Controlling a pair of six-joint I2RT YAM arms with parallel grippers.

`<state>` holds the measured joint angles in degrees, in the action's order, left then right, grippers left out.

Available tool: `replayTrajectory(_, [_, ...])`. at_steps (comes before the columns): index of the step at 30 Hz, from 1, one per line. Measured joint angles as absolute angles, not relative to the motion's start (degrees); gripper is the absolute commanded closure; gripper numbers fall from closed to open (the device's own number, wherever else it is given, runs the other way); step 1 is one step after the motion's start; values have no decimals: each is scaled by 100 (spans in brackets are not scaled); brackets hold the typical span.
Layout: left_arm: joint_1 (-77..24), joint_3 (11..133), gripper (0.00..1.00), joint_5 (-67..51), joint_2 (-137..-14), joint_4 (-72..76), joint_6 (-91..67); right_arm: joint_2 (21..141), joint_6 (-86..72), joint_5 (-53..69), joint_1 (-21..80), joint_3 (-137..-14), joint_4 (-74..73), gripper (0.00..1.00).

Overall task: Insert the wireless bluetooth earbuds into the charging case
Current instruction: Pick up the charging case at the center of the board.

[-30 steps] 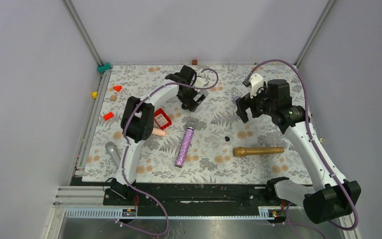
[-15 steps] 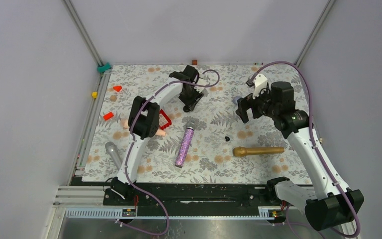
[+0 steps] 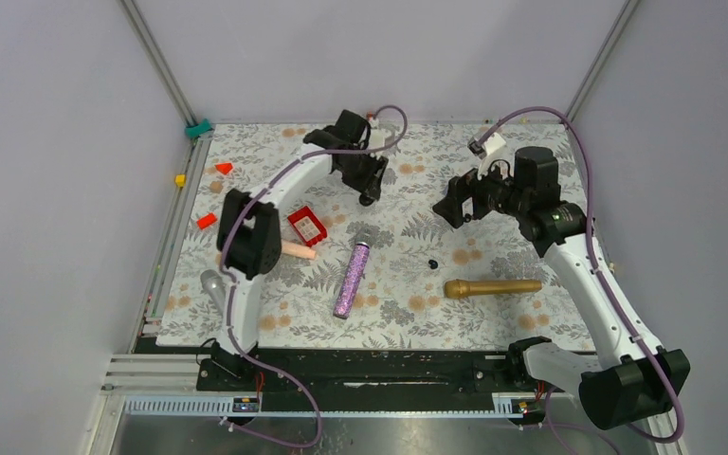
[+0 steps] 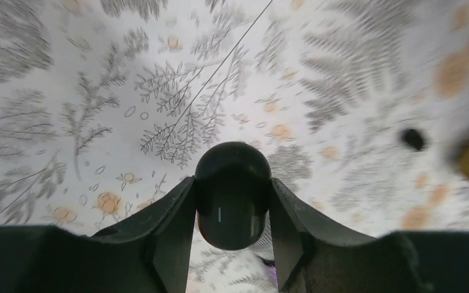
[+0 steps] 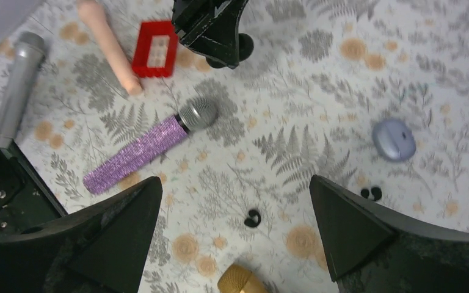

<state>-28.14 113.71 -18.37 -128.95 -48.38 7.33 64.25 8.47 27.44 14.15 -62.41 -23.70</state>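
Case in hand, buds not in yet

Plain grey walls point(image 3: 379, 57), floral mat point(image 3: 398, 308); left gripper point(image 4: 232, 183) is clamped on the black capsule point(image 4: 232, 204), the charging case I'd guess. Right gripper point(image 5: 235, 183) hangs wide open, holding nothing. One earbud point(image 5: 252, 218) lies loose below it, the other earbud point(image 5: 371, 193) just beside a lavender pod point(image 5: 394, 139). Next I reckon the case needs opening, then a careful pinch on something that tiny

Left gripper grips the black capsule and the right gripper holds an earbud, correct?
No. The right gripper is open and empty; the right wrist view shows an earbud lying on the mat. The left gripper does grip the black capsule.
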Motion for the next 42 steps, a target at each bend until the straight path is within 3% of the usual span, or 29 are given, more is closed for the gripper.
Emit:
replayTrajectory(6, [-2821, 10763, 68, -2102, -10962, -3347, -821, 6466, 451, 3402, 1415, -6488, -1227, 5])
replayTrajectory(10, [-2821, 10127, 69, -2178, -9894, -2167, -2047, 6626, -239, 3636, 1415, -6145, 314, 8])
replayTrajectory(19, [-2963, 8493, 69, -2099, -9509, -1509, -3618, 7448, -1935, 3874, 1527, -5100, 2593, 12])
replayTrajectory(27, [-3006, 8228, 69, -2001, -9524, -1525, -3905, 7452, -2038, 3787, 2001, -5050, 2847, 21])
replayTrajectory(37, [-3011, 8187, 69, -1883, -9524, -1498, -4088, 7690, -1721, 3385, 2300, -5063, 2471, 23])
replayTrajectory(42, [-3057, 8154, 68, -1885, -9520, -1490, -4187, 7848, -1439, 3175, 2534, -5172, 2248, 33])
